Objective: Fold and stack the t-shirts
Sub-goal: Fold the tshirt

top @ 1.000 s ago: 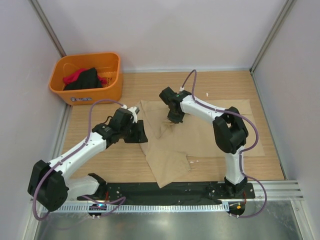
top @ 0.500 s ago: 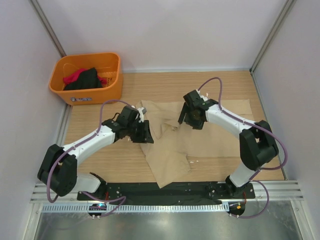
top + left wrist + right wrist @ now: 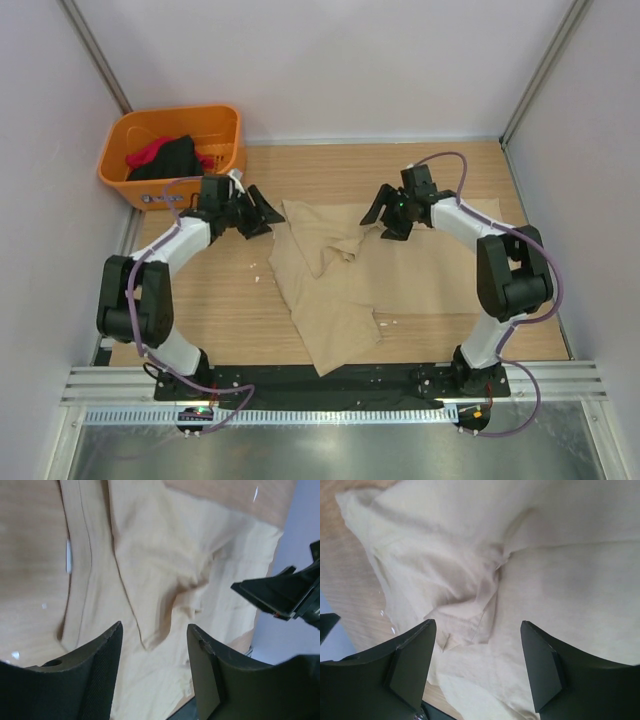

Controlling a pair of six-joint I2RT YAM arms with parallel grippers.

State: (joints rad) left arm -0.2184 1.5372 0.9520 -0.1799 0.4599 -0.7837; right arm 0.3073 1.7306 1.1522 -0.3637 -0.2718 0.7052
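A large tan t-shirt (image 3: 420, 270) lies spread over the middle of the table, with a bunched fold (image 3: 325, 245) near its centre and a flap hanging toward the front edge. My left gripper (image 3: 262, 212) hovers open at the shirt's far left edge. In the left wrist view the left gripper (image 3: 155, 627) has tan cloth (image 3: 150, 555) and bare table beneath it. My right gripper (image 3: 380, 222) is open just right of the bunched fold, and in its own view the right gripper (image 3: 478, 625) holds nothing above the wrinkled cloth (image 3: 470, 580). A black t-shirt (image 3: 175, 155) and a red t-shirt (image 3: 148, 152) lie in the basket.
The orange plastic basket (image 3: 170, 115) stands at the far left corner, just behind my left arm. Bare wooden table (image 3: 210, 300) runs along the left side of the tan shirt. Walls close in the back and both sides.
The right gripper has opened, dropped the cloth it pinched at the shirt's middle, and drawn back to the right. The left arm has swung from the shirt's left edge toward the basket.
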